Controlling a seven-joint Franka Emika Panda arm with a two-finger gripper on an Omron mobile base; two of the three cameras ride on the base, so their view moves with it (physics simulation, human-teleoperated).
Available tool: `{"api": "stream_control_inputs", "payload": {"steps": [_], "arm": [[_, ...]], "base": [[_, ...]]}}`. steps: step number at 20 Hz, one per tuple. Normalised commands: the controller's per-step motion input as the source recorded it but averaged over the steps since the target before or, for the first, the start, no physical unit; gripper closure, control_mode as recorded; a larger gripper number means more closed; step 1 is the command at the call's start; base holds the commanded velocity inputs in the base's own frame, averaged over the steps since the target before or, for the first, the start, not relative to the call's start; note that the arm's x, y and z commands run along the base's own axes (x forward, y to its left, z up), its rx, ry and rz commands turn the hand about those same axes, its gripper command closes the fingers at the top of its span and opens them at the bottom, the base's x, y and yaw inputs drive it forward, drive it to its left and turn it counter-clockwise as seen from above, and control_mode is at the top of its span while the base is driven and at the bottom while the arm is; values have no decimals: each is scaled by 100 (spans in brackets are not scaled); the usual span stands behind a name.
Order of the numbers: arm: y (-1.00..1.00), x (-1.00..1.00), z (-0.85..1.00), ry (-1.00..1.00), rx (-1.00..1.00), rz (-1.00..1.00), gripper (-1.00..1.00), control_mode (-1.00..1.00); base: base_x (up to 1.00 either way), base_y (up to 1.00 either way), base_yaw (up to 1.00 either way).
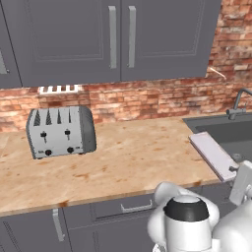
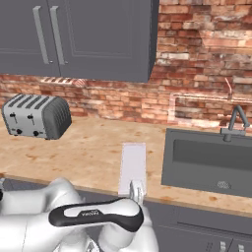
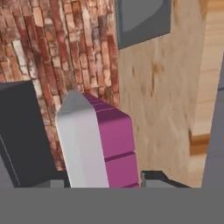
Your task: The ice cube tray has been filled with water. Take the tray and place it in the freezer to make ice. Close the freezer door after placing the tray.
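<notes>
We see our two-finger gripper (image 3: pixel 105 181) clamped on the near end of the pale lavender, magenta-edged ice cube tray (image 3: pixel 96 144), which stretches toward twelve o'clock.

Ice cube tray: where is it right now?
The ice cube tray is in the air above the counter, near the sink's left end, well right of the toaster, its near end between the pincer's fingertips.

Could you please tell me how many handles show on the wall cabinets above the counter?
3: two hang side by side where two doors meet, and a third shows partly at the left edge; others may lie outside view.
</notes>
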Motion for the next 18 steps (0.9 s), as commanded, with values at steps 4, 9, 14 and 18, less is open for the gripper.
{"api": "stream_control_inputs", "payload": {"steps": [4, 9, 14, 18], "arm": [[47, -20, 68, -1, -12, 13, 100, -100], [57, -28, 50, 0, -15, 13, 100, -100], [54, -17, 37, 0, -12, 12, 100, -100], [21, -10, 36, 0, -2, 9, 100, -100]], "base": [[0, 0, 0], [0, 0, 0], [0, 0, 0], [0, 0, 0]]}}
